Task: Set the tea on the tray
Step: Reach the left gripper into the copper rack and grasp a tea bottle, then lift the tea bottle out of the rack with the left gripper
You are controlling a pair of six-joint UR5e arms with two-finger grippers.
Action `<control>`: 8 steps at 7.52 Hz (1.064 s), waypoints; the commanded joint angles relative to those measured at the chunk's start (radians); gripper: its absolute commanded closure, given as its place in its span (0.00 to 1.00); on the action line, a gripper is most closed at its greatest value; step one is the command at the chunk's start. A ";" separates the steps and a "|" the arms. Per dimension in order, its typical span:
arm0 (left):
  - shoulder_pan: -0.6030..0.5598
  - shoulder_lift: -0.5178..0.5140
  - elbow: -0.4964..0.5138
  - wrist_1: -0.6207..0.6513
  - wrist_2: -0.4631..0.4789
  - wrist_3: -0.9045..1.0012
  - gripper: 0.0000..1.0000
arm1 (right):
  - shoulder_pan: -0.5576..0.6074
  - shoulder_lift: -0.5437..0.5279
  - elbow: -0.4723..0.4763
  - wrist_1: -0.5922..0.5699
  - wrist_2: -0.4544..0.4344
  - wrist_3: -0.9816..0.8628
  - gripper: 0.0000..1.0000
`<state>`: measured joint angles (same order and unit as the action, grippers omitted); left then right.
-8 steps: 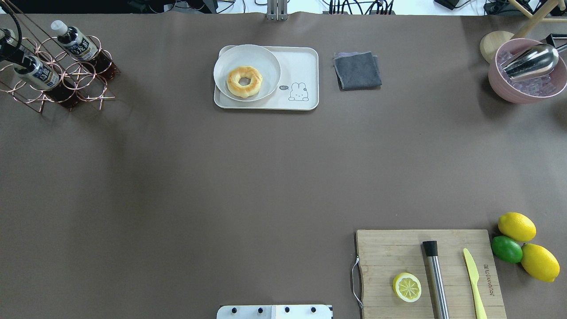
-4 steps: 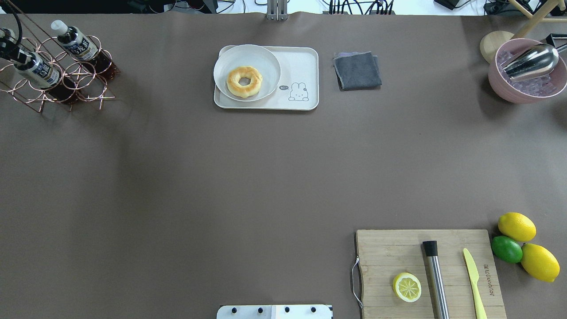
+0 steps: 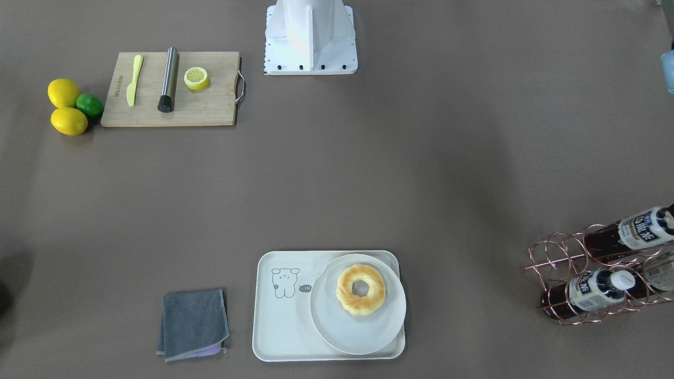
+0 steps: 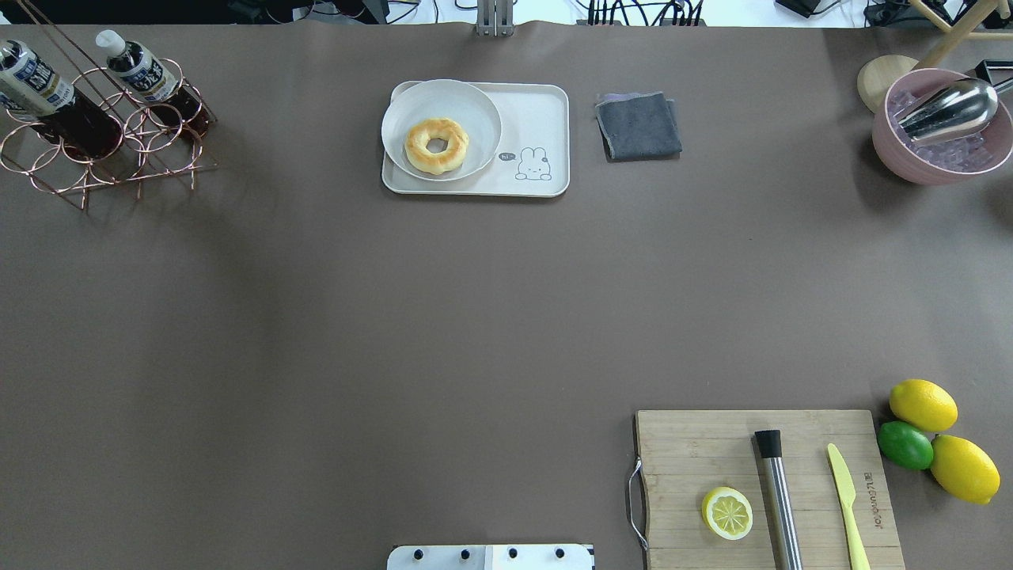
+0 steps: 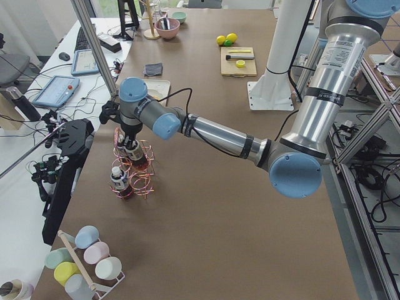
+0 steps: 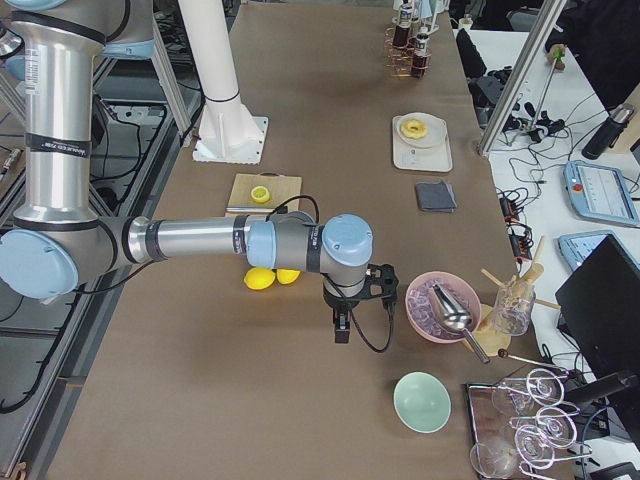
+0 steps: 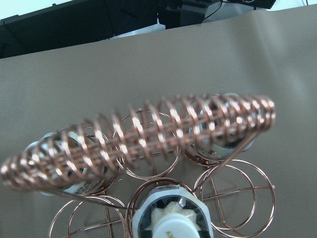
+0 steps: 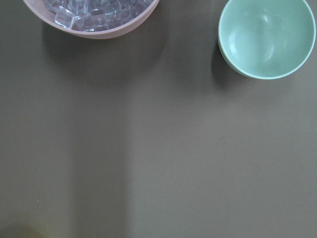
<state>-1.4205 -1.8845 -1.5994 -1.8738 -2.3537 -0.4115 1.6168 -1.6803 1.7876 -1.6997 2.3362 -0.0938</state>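
The left gripper (image 5: 127, 134), over the rack (image 4: 103, 146) at 10 o'clock, is pinching; the tea (image 4: 46, 93) leans there, probably light, rigid and slick, best taken near its top.

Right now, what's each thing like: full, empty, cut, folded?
tea bottles: in the copper rack
tray: holds the plate, no tea
plate: holds a donut
lemon half: cut side up
pink bowl: full of ice
green bowl: empty
cloth: folded
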 commanded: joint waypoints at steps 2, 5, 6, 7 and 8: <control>-0.078 -0.008 -0.247 0.259 -0.015 0.049 1.00 | 0.000 0.001 -0.008 0.000 0.000 -0.003 0.00; -0.008 -0.018 -0.354 0.324 0.063 0.009 1.00 | 0.000 -0.001 -0.010 0.000 0.002 -0.003 0.00; 0.068 -0.015 -0.423 0.370 0.094 -0.066 1.00 | 0.000 -0.005 -0.005 0.000 0.006 -0.006 0.00; 0.153 -0.018 -0.498 0.465 0.156 -0.125 1.00 | 0.000 -0.006 -0.004 0.000 0.006 -0.009 0.00; 0.263 -0.033 -0.558 0.517 0.231 -0.220 1.00 | 0.000 -0.007 -0.004 0.002 0.003 -0.013 0.00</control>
<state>-1.3193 -1.9023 -2.0493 -1.4595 -2.2316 -0.4976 1.6168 -1.6850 1.7825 -1.6995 2.3412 -0.1011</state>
